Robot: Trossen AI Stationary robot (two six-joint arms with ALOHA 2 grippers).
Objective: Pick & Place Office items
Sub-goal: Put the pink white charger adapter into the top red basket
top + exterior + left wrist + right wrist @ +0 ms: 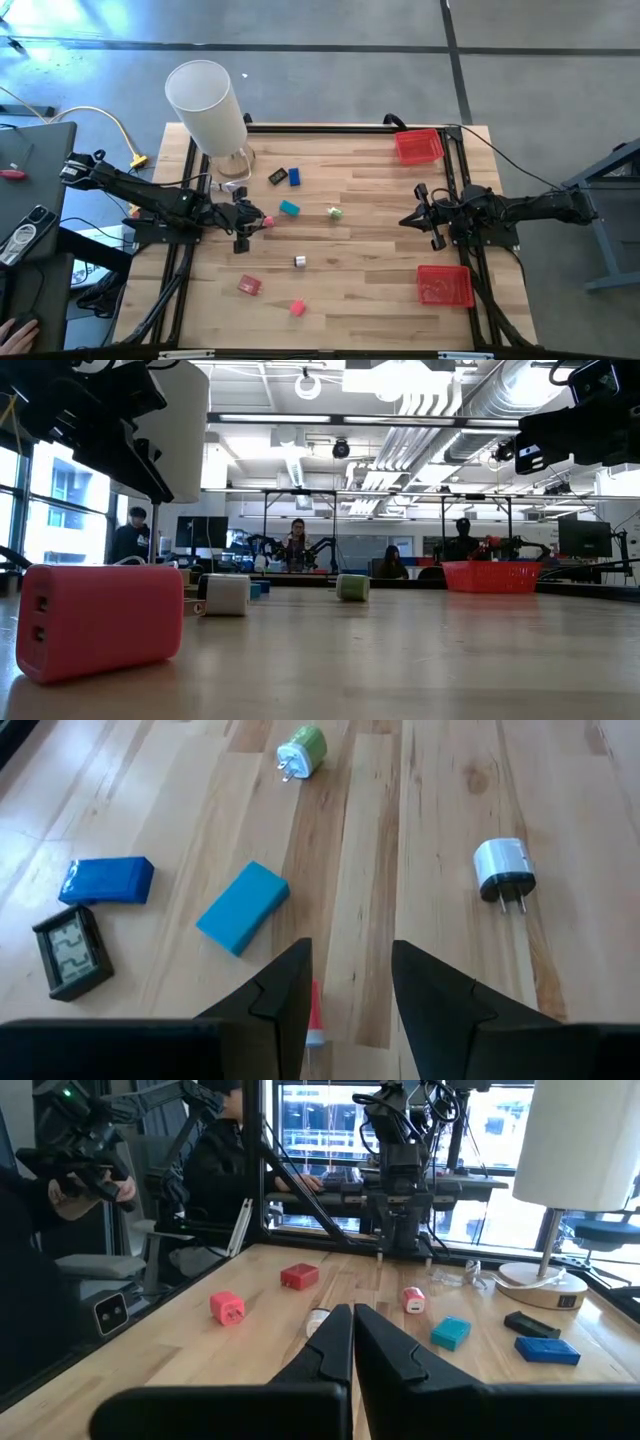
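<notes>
The office items lie scattered on the wooden table: a black piece (278, 177), a blue one (294, 177), a teal block (289, 208), a green plug (334, 212), a white plug (299, 262), a red piece (249, 286) and a pink one (297, 308). A small pink-and-white piece (266, 221) rests on the table just off my left gripper's fingertips. My left gripper (253, 221) is open. In its wrist view the fingers (350, 975) stand apart above that piece (314, 1016), and no touch shows. My right gripper (406, 221) waits at the table's right side, shut (352, 1325).
A tall white cylinder (205, 105) stands on its base at the far left corner. One red tray (419, 146) sits at the far right and another (444, 285) at the near right. People sit in the room beyond the table (298, 545).
</notes>
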